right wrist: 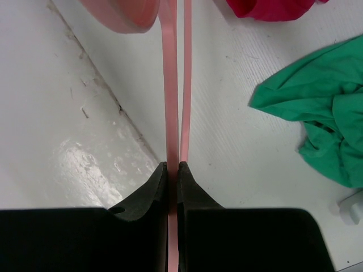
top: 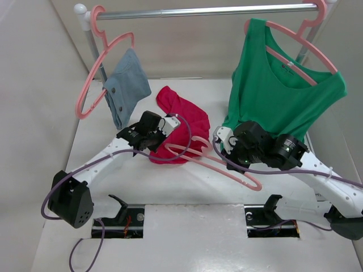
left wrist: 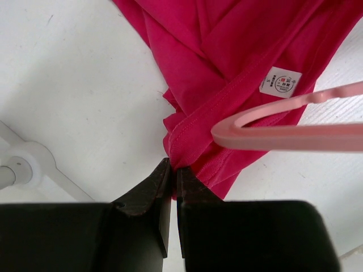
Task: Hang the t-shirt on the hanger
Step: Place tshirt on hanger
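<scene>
Both arms low, left gripper (left wrist: 173,168) pinching t-shirt (left wrist: 227,51), right gripper (right wrist: 173,168) clamping hanger (right wrist: 170,102)

The left arm (top: 102,161) rises from its dark base at the lower left of the top view and slants up and right toward centre frame; its black wrist (top: 142,135) is angled down to the table; the left gripper (left wrist: 173,167) is nearly closed, fingertips pinching a folded edge of the t-shirt (left wrist: 227,45). The right arm (top: 323,175) runs from the lower right corner up and left; its wrist (top: 258,144) sits right of centre, pointing left; the right gripper (right wrist: 173,165) is clamped on a thin bar of the hanger (right wrist: 170,85), jaws almost touching.
</scene>
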Controlling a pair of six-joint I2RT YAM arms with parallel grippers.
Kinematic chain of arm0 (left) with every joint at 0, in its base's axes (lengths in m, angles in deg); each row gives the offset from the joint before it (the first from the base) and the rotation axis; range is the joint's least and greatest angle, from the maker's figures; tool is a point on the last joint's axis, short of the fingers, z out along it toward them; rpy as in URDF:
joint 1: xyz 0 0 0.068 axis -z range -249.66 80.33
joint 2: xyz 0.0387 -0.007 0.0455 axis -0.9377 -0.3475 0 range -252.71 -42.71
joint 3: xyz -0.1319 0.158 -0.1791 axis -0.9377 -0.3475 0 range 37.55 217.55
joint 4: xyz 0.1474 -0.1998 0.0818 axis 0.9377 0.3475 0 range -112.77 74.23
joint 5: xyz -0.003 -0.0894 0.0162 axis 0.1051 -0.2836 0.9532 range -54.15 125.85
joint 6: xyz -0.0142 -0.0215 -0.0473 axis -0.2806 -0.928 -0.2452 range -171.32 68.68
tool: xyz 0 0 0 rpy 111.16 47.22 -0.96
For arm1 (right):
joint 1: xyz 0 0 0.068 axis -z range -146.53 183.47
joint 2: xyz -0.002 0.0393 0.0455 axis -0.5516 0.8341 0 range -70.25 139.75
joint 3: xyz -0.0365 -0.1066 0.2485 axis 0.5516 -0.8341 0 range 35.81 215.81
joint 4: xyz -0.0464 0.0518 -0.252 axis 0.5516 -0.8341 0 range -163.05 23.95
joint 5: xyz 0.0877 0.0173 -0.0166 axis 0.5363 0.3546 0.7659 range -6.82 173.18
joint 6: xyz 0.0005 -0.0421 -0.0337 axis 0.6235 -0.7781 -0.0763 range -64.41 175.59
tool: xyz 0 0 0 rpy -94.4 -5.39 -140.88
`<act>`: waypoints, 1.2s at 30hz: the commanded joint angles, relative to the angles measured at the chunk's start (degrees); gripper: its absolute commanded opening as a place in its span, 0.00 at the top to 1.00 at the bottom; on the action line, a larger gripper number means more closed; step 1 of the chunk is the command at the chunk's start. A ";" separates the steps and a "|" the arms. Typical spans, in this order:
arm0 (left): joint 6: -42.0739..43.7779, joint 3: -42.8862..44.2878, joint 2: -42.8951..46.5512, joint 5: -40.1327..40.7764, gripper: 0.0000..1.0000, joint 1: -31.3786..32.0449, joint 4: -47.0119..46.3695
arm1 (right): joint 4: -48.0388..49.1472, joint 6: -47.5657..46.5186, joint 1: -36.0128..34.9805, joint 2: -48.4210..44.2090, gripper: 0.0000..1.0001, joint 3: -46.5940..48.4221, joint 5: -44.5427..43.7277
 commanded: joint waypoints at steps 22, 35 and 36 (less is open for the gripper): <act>10.05 6.71 6.33 -18.80 1.00 -0.17 5.97 | 5.40 -7.19 -3.03 4.44 1.00 2.77 -4.89; 17.01 28.33 1.85 -38.58 1.00 -0.70 17.04 | 14.87 -8.36 -6.63 -2.76 1.00 3.21 -6.63; 16.39 29.03 1.84 -38.59 1.00 -0.09 17.04 | 16.11 -8.35 -6.63 -3.72 1.00 2.68 -7.16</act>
